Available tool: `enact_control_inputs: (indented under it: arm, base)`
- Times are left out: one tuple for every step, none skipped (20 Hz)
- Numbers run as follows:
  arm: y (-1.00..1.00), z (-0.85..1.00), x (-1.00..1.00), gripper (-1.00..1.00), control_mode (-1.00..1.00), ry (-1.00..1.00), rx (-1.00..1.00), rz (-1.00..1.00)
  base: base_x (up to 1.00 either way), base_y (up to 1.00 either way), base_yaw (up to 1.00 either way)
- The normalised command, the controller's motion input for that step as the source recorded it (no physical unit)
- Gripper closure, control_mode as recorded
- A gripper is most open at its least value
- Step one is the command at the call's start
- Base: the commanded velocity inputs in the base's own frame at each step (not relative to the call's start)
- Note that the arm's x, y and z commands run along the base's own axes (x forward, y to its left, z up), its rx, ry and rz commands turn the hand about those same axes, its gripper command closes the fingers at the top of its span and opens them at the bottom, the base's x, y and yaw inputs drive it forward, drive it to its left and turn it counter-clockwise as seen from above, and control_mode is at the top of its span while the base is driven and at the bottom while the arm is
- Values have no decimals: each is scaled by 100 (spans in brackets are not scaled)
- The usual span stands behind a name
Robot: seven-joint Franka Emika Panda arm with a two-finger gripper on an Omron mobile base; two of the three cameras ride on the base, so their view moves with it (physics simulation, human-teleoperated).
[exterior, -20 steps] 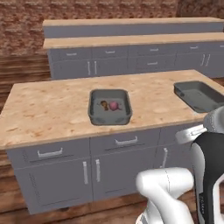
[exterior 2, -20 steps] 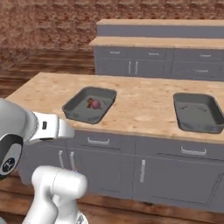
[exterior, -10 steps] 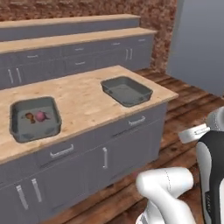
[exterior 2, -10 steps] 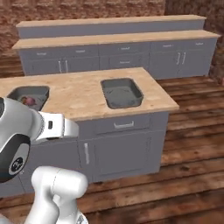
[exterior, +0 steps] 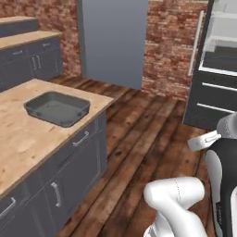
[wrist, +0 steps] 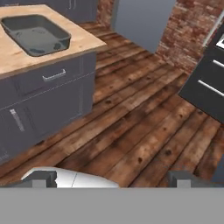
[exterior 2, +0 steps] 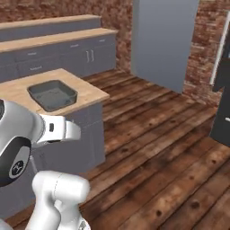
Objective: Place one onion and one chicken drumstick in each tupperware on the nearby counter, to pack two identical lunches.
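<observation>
While hovering over bare wood floor [wrist: 144, 131], gripper [wrist: 113, 178] with fingers [wrist: 41, 178] spread wide, gripping nothing. Tupperware [exterior: 57, 108] sitting near the counter [exterior: 21, 139] corner, looking empty; same tray [exterior 2: 52, 95] lying left in the right base view and at top left [wrist: 36, 34] in the hand view. Grey panel [exterior 2: 164, 42] standing against the brick wall [exterior: 169, 41] beyond. Onion and drumstick last seen lying in the other tray on the counter.

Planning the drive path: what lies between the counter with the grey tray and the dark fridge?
Bare wood floor in the right base view, from counter to fridge.
</observation>
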Motion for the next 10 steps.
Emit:
enact_control_inputs:
  arm:
    - [0, 0, 0, -100, 100, 0, 0, 0]
    - [0, 0, 0, -100, 100, 0, 0, 0]
    - [0, 0, 0, -100, 100, 0, 0, 0]
    - [0, 0, 0, -100, 100, 0, 0, 0]
    - [0, 0, 0, -100, 100, 0, 0, 0]
    - [0, 0, 0, -100, 100, 0, 0, 0]
    - [0, 0, 0, -100, 100, 0, 0, 0]
    - [0, 0, 0, -100, 100, 0, 0, 0]
    - [0, 0, 0, -100, 100, 0, 0, 0]
    - [0, 0, 0, -100, 100, 0, 0, 0]
  base:
    - [0, -26, -81]
    - [0, -25, -81]
    - [0, -24, -81]
    - [0, -25, -81]
    - [0, -26, -80]
    - [0, -27, -80]
    - [0, -28, -79]
    - [0, -29, -79]
    - [0, -29, -78]
    - [0, -26, -77]
